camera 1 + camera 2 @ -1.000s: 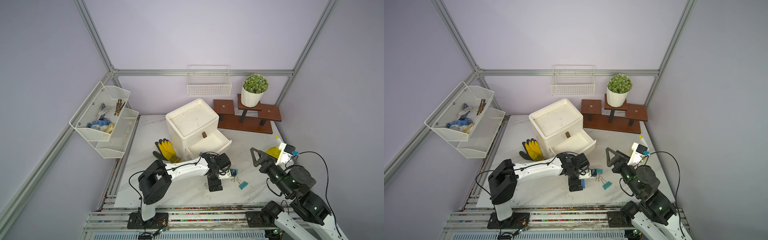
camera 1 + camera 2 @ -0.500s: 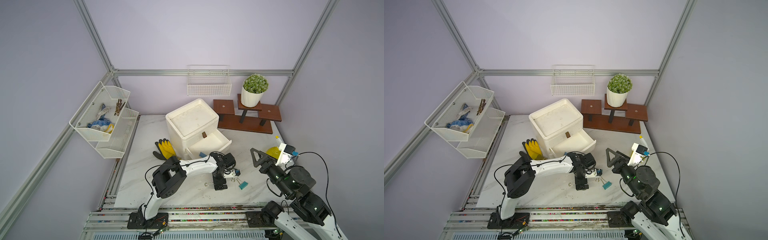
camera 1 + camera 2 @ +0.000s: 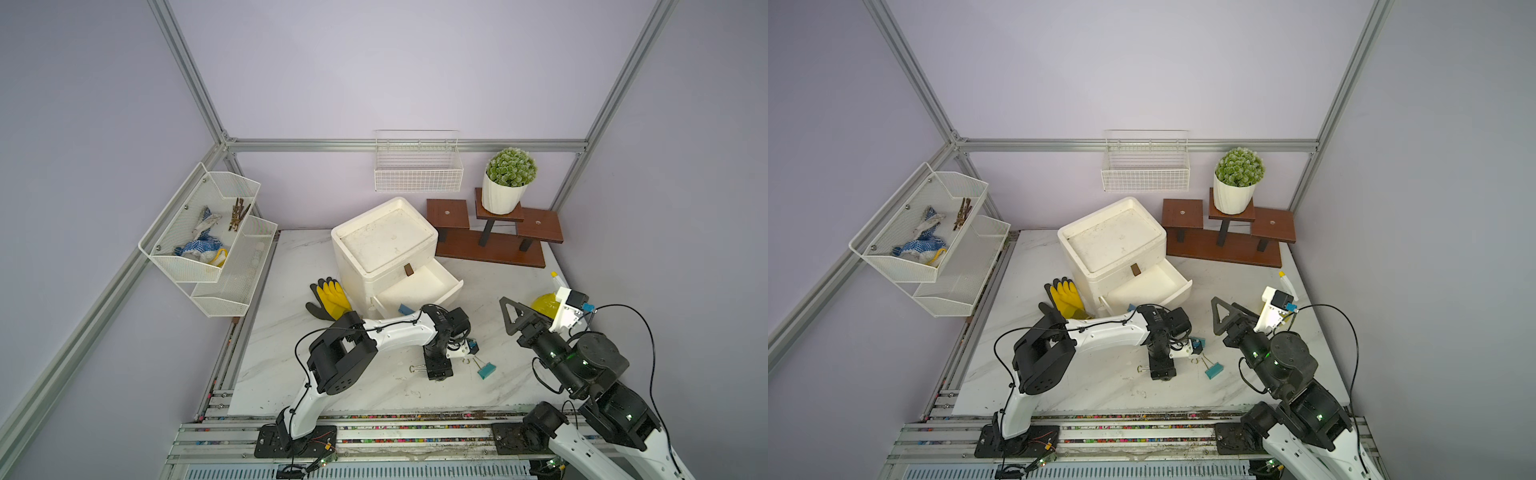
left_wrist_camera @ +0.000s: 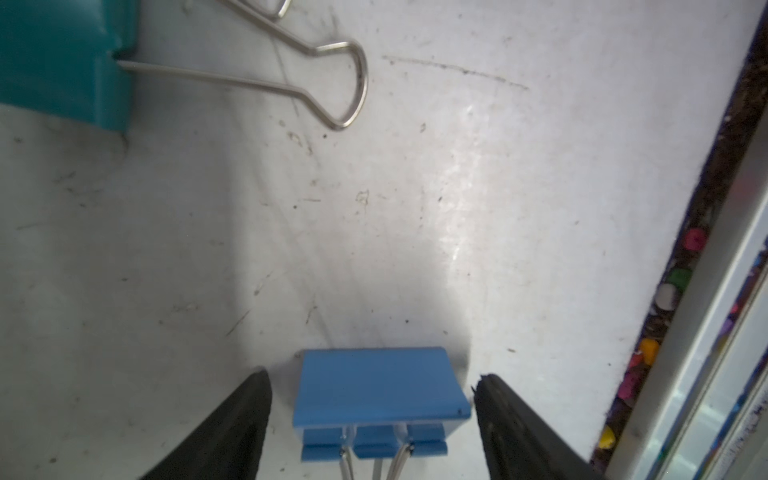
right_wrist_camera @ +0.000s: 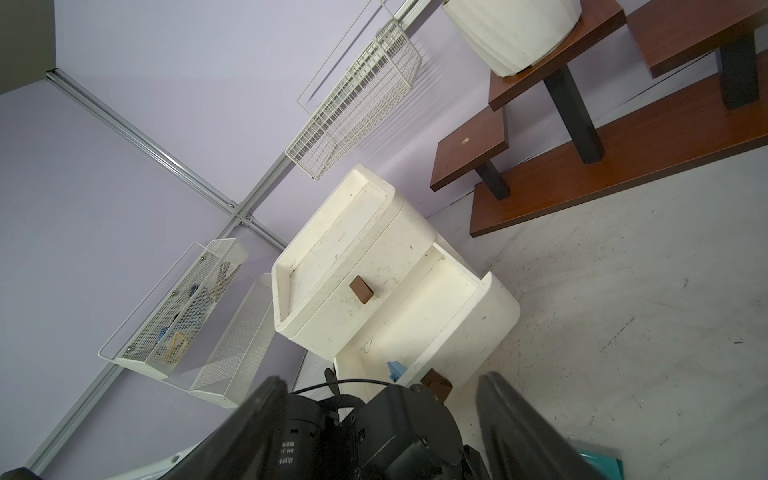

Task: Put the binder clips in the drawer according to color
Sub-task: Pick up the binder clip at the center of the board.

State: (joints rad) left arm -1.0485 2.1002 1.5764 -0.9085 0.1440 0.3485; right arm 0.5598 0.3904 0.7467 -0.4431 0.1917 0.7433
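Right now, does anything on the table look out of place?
Nothing looks damaged. A teal binder clip lies loose on the table, a blue binder clip sits inside the open left gripper, and yellow gloves lie beside the drawer.

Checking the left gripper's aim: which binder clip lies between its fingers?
The blue clip on the table, framed untouched by the left gripper; the teal clip lies well outside its fingers.
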